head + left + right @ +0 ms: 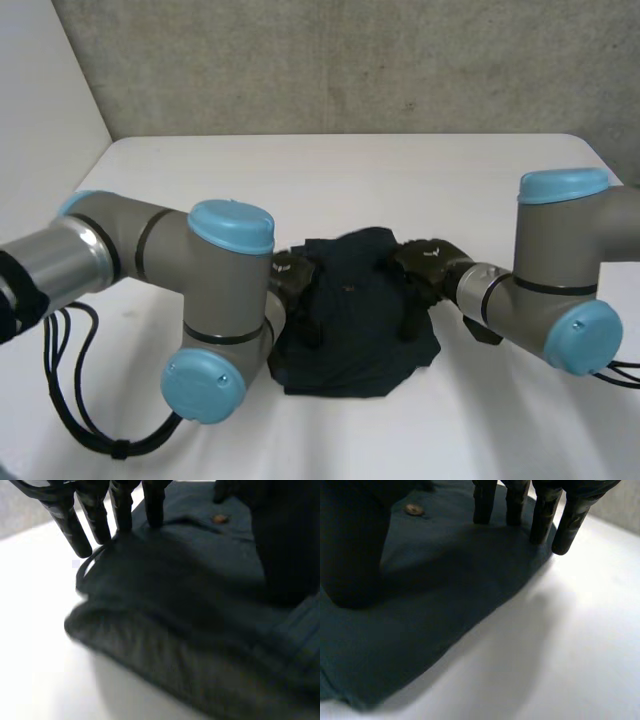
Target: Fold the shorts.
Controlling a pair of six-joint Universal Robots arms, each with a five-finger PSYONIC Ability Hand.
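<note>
Dark shorts [355, 320] lie bunched at the middle of the surface [350, 180], toward its near edge. The left robot hand [292, 275] and right robot hand [425, 262] rest straight fingers on opposite sides. Soft, light and limp, the cloth is probably best pinched at an edge.

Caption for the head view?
Left hand and right hand rest open on opposite edges of dark shorts on the white table.

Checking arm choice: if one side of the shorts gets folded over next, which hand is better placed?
Probably right. The right hand has straight fingertips on the thin, flat edge of the shorts, easy to lift; the left hand touches a thick, bunched fold.
</note>
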